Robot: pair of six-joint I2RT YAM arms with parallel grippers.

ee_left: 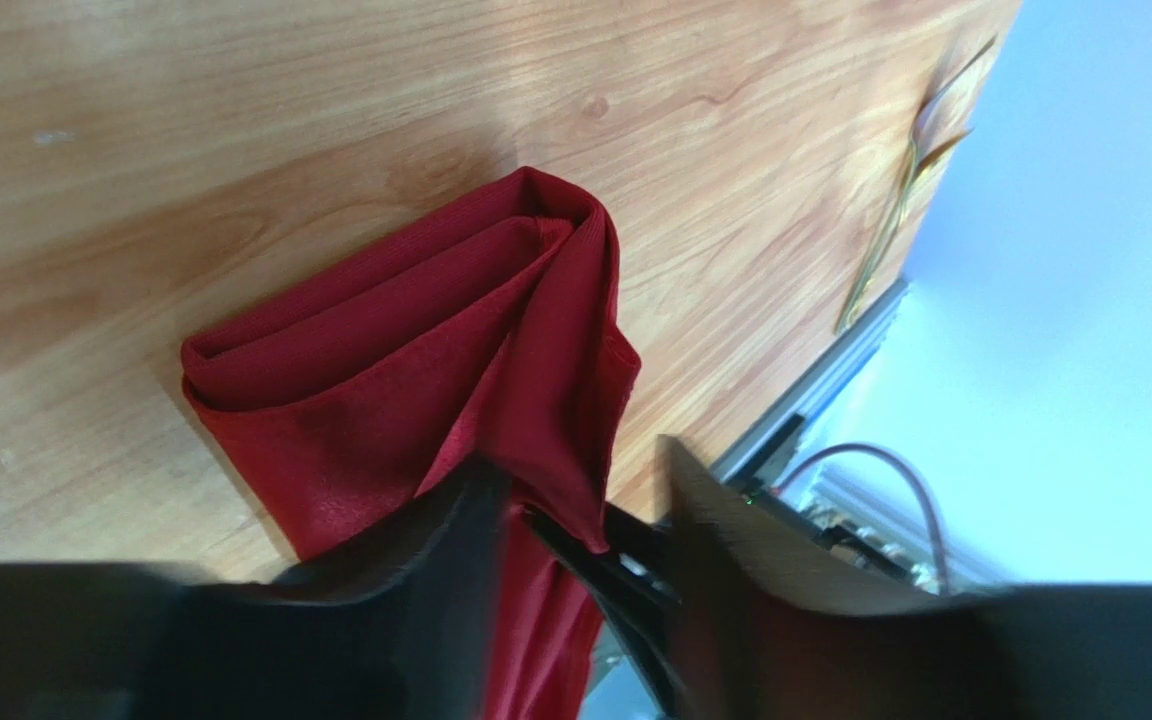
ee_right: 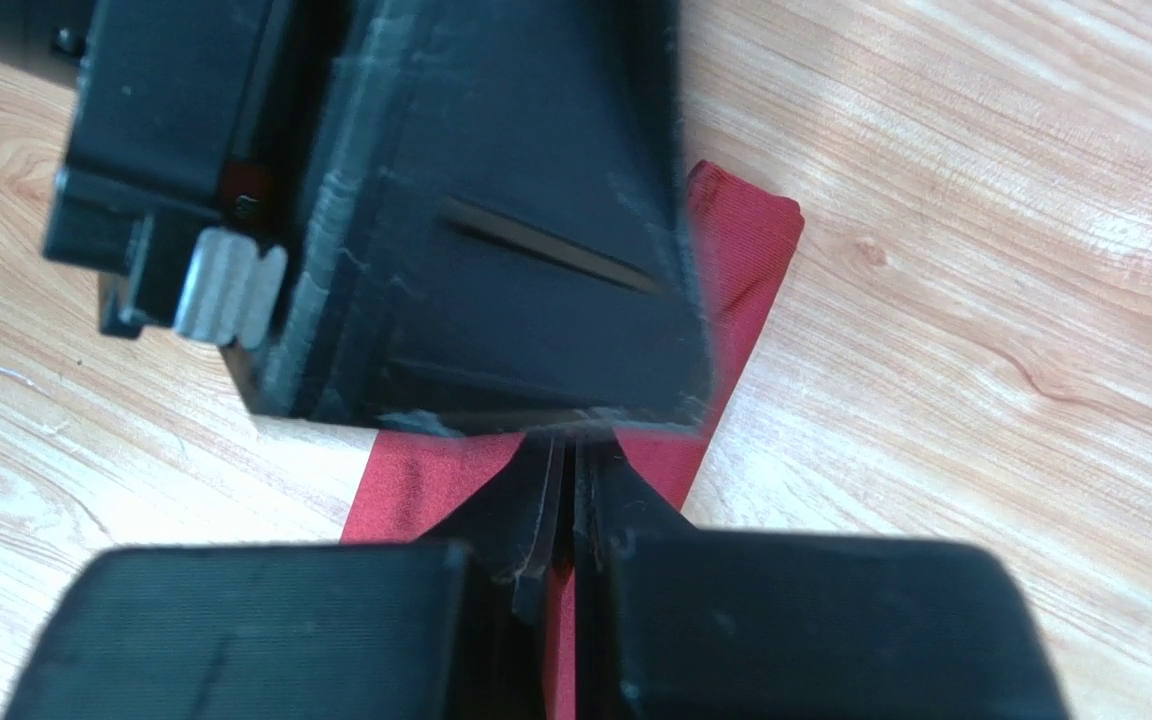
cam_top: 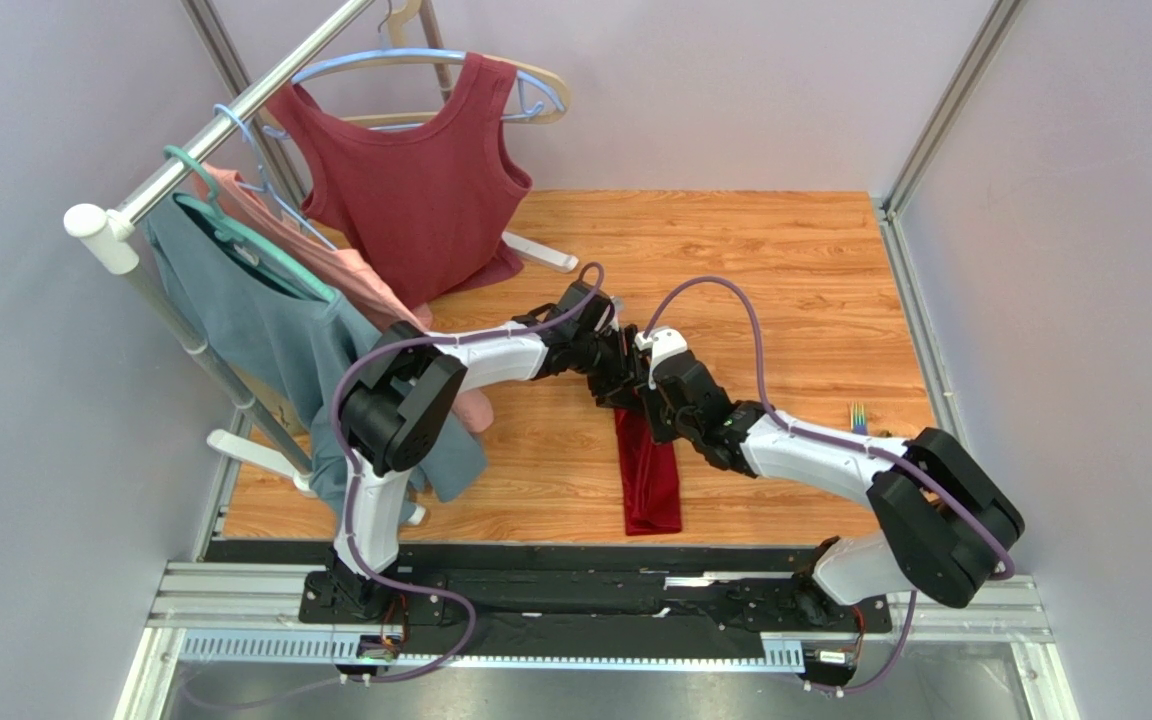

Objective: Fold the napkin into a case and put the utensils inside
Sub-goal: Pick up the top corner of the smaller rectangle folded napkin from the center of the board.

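My right gripper point(ee_right: 567, 473) pinched on the folded napkin point(ee_left: 387, 345) on the table point(cam_top: 778, 270); left gripper point(ee_left: 582, 488) gapes around its edge. Risk: 2 crowded grippers collide, or tug unfolds it.

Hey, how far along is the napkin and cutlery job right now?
Done: the napkin is already folded into a narrow strip on the table. In hand: the right gripper is pinched shut on the cloth at its far end, the left gripper open around it. Left: finish folding; the utensils lie untouched by the table's right edge.
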